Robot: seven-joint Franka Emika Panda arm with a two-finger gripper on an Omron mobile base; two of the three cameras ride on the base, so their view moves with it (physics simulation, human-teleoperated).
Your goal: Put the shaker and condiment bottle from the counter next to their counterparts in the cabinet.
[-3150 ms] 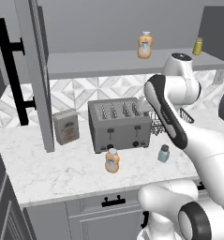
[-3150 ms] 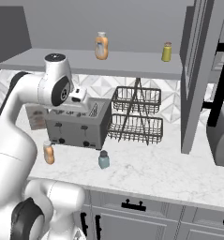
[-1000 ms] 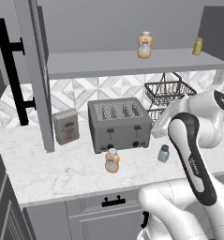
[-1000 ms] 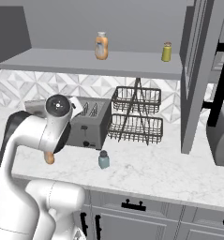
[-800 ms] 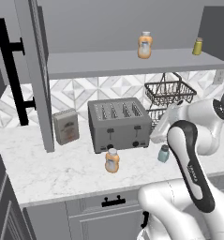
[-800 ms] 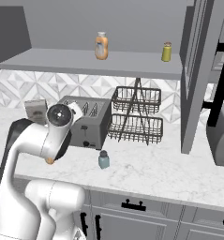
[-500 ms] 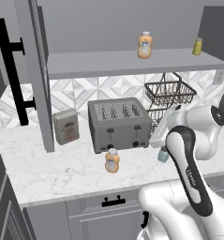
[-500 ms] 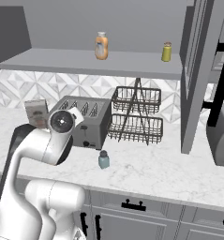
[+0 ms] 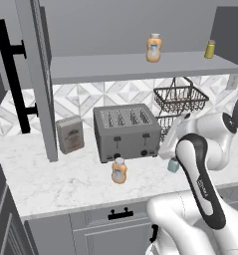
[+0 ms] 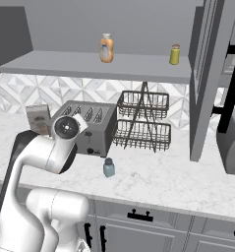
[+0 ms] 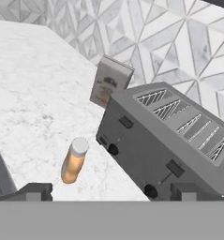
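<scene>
Counter: white grey-veined marble counter (image 9: pixel 65 182) above grey drawer fronts, with both loose task things standing on it.
Gripper: the gripper (image 11: pixel 111 190) hangs low over the worktop, its two dark finger tips set wide apart with nothing between them — jaws open and empty.
Condiment bottle: the orange condiment bottle (image 11: pixel 74 161) stands upright just ahead of the left tip, in front of the toaster (image 9: pixel 126 131); likely light, smooth plastic that may yield a little, so a grip across the body below the white cap looks safest.
Shaker: the teal shaker (image 10: pixel 108 168) stands further right on the counter, near the wire rack (image 10: pixel 142 121); probably stiff, light and easily toppled — best pinched mid-body.
Counterparts: a matching orange bottle (image 9: pixel 154 48) and a yellow-olive shaker (image 9: pixel 209 49) stand well apart on the shelf of the cabinet (image 9: pixel 115 67).
</scene>
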